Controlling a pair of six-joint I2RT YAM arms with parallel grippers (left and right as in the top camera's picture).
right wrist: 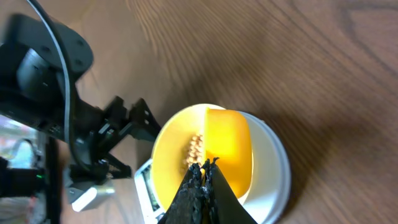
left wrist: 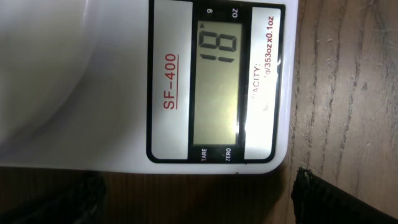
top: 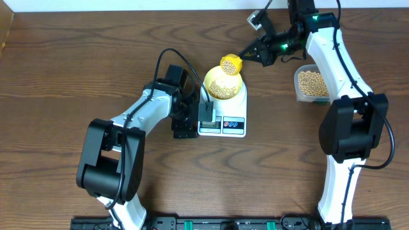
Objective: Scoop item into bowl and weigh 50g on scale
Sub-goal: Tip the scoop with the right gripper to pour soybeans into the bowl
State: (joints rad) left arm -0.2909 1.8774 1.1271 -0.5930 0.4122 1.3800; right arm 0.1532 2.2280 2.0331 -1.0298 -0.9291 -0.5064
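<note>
Beans [top: 223, 87] half-hidden under scoop [top: 231, 64] — right gripper [right wrist: 204, 167] pinches its handle, left gripper [left wrist: 198, 199] spread — scale [left wrist: 112, 93] print glared out.

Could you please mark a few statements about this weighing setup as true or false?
1. The right hand holds the scoop above the bowl. True.
2. The bowl sits on the table beside the scale. False: it stands on the scale.
3. The tub holds beans. True.
4. The left hand grips the bowl. False: it is open at the scale's display edge, holding nothing.
5. The bowl is empty. False: beans lie in it.
</note>
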